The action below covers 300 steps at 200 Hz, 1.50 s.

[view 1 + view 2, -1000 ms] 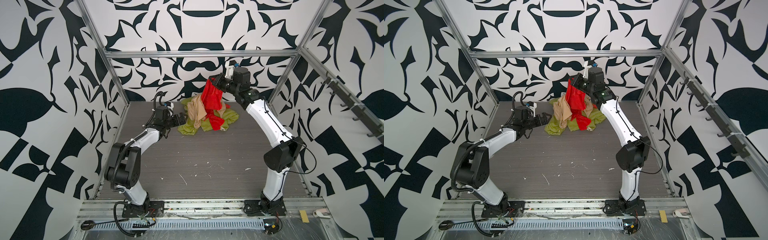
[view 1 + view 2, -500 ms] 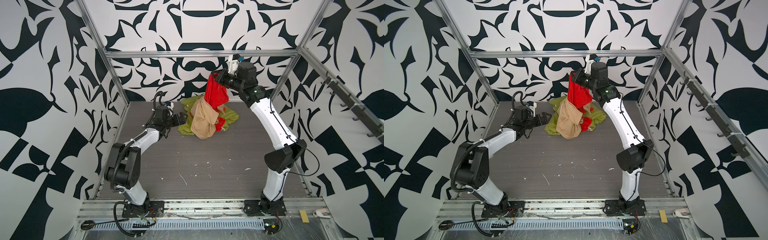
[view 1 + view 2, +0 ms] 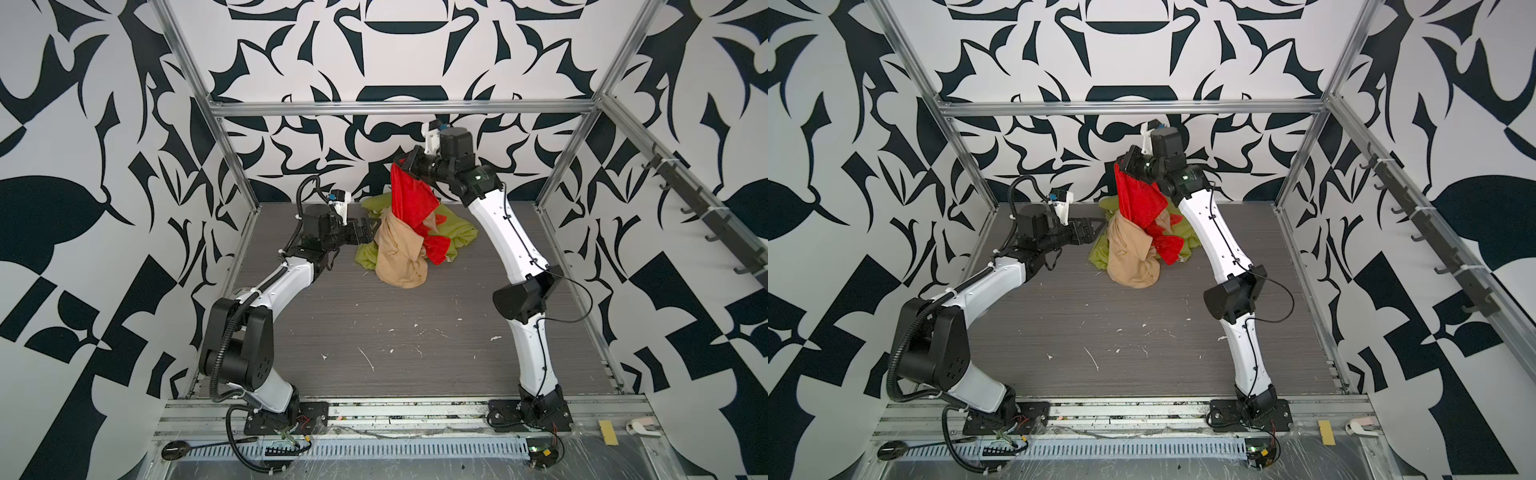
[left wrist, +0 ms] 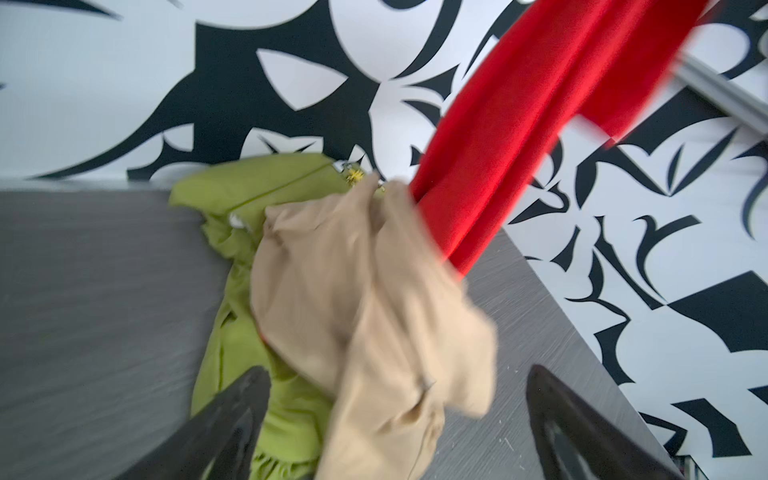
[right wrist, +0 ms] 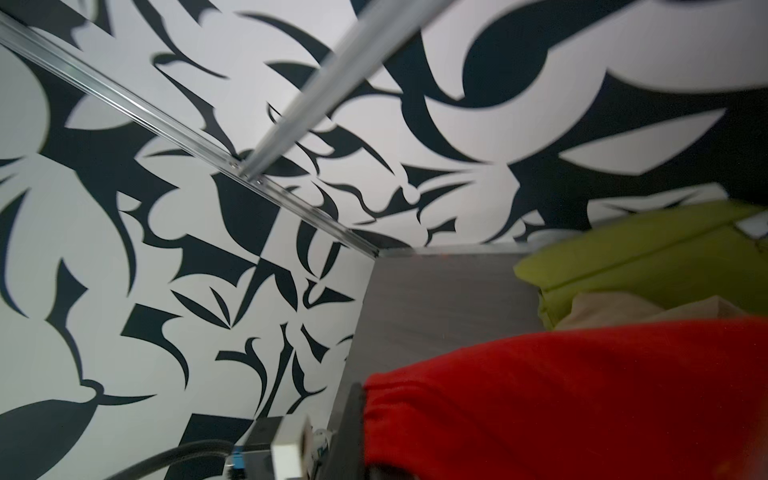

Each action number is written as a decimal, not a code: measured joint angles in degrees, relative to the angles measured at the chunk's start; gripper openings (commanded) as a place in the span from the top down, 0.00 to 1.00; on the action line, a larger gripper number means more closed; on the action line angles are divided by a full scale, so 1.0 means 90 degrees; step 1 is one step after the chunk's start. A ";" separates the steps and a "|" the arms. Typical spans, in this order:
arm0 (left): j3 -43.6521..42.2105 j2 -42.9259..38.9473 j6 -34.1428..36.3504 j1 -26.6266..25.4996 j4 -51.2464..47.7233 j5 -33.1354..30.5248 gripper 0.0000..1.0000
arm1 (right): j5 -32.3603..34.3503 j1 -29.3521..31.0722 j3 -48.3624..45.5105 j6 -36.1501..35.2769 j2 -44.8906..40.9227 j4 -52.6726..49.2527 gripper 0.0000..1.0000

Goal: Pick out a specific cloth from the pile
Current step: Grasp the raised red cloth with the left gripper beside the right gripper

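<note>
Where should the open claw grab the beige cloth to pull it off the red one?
Probably the bulging fold of the beige cloth that faces the left gripper, coming in level from that side, above the green cloth. It hangs draped around the red cloth, which the right gripper holds up, so red lies mostly on its far side.

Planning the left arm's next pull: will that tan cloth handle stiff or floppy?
Likely floppy: the tan cloth sags in soft folds against the red cloth held up by the right gripper. Probably light, yet clingy: it hangs on the red one, so it may drag.
</note>
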 measured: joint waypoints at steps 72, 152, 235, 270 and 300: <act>0.0874 0.1010 0.0180 -0.0420 0.1168 0.0678 0.11 | -0.0253 -0.0068 -0.1137 0.0226 -0.0323 0.0010 1.00; 0.1112 0.1807 -0.0328 -0.0534 0.1838 0.0862 0.25 | -0.0474 -0.0267 -0.1095 0.0634 -0.0852 0.0413 1.00; 0.2069 0.2305 -0.0520 -0.0539 0.1727 0.1010 0.93 | -0.0729 -0.0325 -0.1270 0.0896 -0.0852 0.0670 1.00; 0.2084 0.2305 -0.0442 -0.0539 0.1591 0.0979 1.00 | -0.0753 -0.0372 -0.1416 0.0957 -0.0860 0.0814 1.00; 0.2186 0.2305 -0.0452 -0.0527 0.1336 0.0986 1.00 | -0.0750 -0.0430 -0.1540 0.0952 -0.0884 0.0906 1.00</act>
